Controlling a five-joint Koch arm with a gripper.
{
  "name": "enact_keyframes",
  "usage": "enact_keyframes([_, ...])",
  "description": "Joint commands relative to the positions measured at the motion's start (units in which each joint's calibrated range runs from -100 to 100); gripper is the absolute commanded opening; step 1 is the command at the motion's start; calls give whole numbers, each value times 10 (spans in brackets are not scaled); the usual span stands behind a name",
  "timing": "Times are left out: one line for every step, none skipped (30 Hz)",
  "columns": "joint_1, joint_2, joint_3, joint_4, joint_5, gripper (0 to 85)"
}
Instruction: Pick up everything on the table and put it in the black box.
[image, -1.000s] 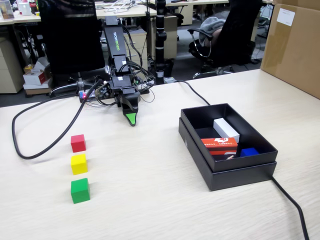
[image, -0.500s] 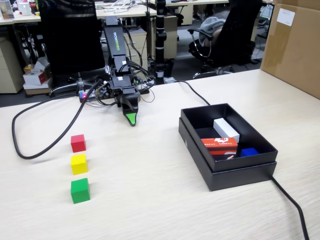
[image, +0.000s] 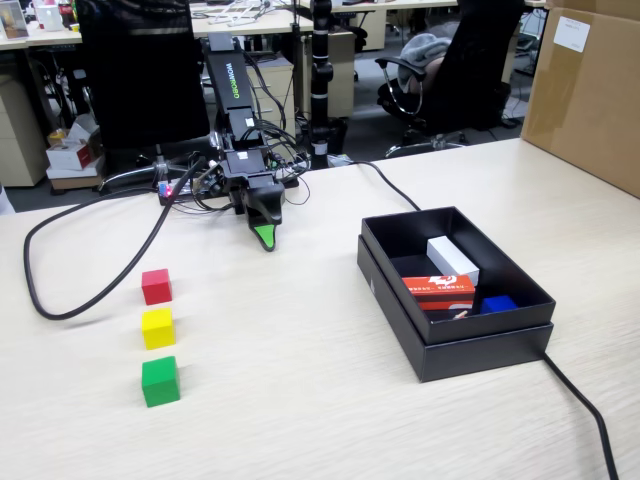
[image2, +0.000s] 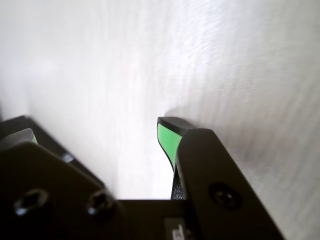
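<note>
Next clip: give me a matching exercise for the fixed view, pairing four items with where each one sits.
Items:
1. red cube
2. green cube
3. white block
4. yellow cube

Places:
A. inside the black box
B. middle of the cube row
C. row end nearest the camera
D. row end nearest the tool

Pairs: 1-D, 2-C, 3-A, 4-B

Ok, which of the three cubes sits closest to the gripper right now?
The red cube, at the far end of the column in the fixed view. The yellow cube and green cube lie farther from the gripper.
</note>
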Motion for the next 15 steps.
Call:
enact_keyframes([-12, -1, 92, -146, 0, 476])
enact_keyframes([-15, -2, 119, -179, 1, 476])
enact_keyframes([-17, -1, 144, -212, 2, 476])
enact_keyframes([-19, -1, 171, -242, 3, 476])
enact_keyframes([-22, -1, 198, -273, 3, 475])
enact_keyframes([-26, -1, 226, -306, 3, 475])
enact_keyframes([-30, -1, 255, -341, 2, 475])
enact_keyframes([-34, -1, 286, -378, 2, 475])
enact_keyframes([-38, -1, 315, -414, 2, 475])
enact_keyframes([-42, 0, 341, -444, 2, 475])
enact_keyframes([-47, 2, 365, -469, 1, 475])
enact_keyframes([-53, 4, 394, -495, -6, 473])
enact_keyframes([-60, 5, 412, -509, -11, 473])
enact_keyframes([-67, 7, 430, -522, -17, 473])
enact_keyframes([-76, 12, 451, -540, -24, 472])
